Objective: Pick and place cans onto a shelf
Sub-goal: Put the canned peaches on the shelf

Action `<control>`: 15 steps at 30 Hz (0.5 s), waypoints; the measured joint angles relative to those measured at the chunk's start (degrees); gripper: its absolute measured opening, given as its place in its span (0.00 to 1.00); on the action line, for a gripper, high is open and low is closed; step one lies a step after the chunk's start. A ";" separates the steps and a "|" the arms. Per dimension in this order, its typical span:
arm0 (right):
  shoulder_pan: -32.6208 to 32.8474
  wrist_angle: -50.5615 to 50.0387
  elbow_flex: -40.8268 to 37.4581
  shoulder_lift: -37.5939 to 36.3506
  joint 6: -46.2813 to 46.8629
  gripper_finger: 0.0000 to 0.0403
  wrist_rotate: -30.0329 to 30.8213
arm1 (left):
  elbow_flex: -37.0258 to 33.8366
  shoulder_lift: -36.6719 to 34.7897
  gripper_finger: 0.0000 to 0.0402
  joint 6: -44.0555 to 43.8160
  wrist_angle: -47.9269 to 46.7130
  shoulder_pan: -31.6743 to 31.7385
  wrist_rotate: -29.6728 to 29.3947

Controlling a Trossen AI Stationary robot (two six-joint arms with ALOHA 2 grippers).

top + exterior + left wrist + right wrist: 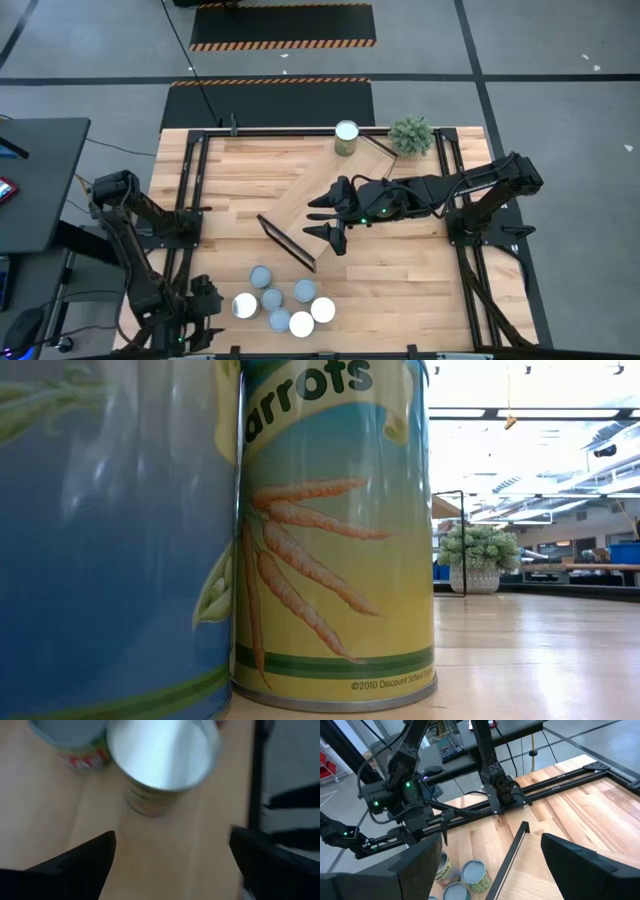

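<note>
Cans (278, 305) are seen clustered near the table's (240, 180) front edge, seven of them with white or pale blue-grey tops. At the left of the cluster, the left gripper (205, 300) is held just beside the leftmost white-topped can (244, 305). Its fingers (75, 865) are spread wide and nothing is held between them; in the left wrist view the white top (160, 752) is seen ahead of the open jaws, with a second can (75, 742) bearing a red and green label beside it. In the low view two cans fill the left of the picture: one blue label (110, 530) with a pea pod drawn at its edge, and one label reading "arrots" (335, 530), its first letter hidden, with orange carrots drawn on yellow. Small print at its base reads "©2010 Discount School", the rest being cut off. Further right, the shelf (315, 205) is seen lying at a slant across the table's middle, its dark end frame (287, 242) toward the cans. The right gripper (325, 215) is held over the shelf, its fingers (580, 865) parted and empty. One more can (346, 137) stands apart at the far edge, and a small plant (411, 134) sits to its right.
</note>
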 joint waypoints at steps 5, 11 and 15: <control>-0.54 -0.02 0.00 0.00 1.15 0.86 -0.01 | 0.00 3.71 0.99 0.52 1.47 0.69 -4.76; -0.87 -0.02 0.00 0.00 1.53 0.86 -0.22 | 0.00 6.43 0.99 1.29 3.94 1.83 -10.17; -1.28 -0.02 0.00 0.00 1.83 0.86 -0.24 | 0.00 7.95 0.99 2.26 6.24 2.71 -12.91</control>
